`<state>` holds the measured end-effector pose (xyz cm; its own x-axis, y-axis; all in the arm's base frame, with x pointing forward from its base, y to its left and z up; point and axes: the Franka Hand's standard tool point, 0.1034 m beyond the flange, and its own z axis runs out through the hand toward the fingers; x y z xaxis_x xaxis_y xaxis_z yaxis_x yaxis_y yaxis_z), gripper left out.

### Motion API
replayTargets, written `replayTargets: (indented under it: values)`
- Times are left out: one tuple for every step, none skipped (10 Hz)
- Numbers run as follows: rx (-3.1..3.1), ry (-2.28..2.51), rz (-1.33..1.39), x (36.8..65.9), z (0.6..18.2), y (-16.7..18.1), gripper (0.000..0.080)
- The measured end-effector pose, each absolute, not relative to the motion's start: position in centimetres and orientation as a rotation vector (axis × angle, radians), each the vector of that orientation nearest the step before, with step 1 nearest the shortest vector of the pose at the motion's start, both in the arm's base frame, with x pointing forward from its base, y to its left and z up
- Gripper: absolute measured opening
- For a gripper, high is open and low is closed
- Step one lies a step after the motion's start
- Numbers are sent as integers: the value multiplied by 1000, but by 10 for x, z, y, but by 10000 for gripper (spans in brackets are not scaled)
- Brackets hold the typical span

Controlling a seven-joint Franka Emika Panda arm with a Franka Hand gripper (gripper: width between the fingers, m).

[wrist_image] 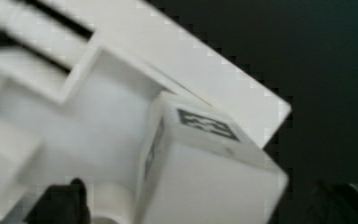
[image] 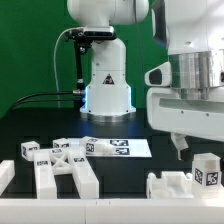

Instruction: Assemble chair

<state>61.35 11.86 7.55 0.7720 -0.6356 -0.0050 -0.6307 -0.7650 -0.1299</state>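
Jaws: released. In the wrist view both dark fingertips (wrist_image: 64,200) stand wide apart. The tagged block (wrist_image: 211,150) sits between them with a gap on each side, and neither fingertip touches it. Nothing is held.

Arm (image: 185,70): at the exterior view's right, wrist pointing down over the near right part of the counter (image: 150,165). One finger shows under the wrist. It is above the block (image: 207,170) and slightly to its left, clear of it.

Chair parts, right group: the block stands upright on a low white frame (image: 175,186), at that frame's right end, with its tag facing the camera. In the wrist view the frame (wrist_image: 69,100) shows as a flat white slab with recessed slots, and the block rises from its edge. Whether the block is seated in a socket or only resting there, I cannot tell.

Chair parts, left group: a cross frame (image: 65,168) lies flat at the near left. Two small tagged pieces sit just beyond it, one at the far left (image: 28,150) and one nearer the middle (image: 62,146). This group is well apart from the right group.

Marker board (image: 115,147): flat on the counter at centre, between the cross frame and the robot base (image: 105,80), with its tags up.

Backdrop (image: 30,50): green, behind the base.

A white edge at the near left corner is cut off by the picture, so I cannot identify it.
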Motion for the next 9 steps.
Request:
replayTargets:
  values:
    - [-2869,941,-66,614,75,118,647]
    - [-2903,836,-73,614,75,117,647]
    - [-2930,746,-78,614,75,117,647]
    - [-2983,563,-102,614,75,117,648]
    - [-3080,128,-164,614,74,121,648]
    - [-3091,23,-193,614,73,123,648]
    - [-3089,45,-212,614,72,120,648]
    - [-3089,43,-209,614,72,120,560]
    - [-3081,113,-207,614,72,120,560]
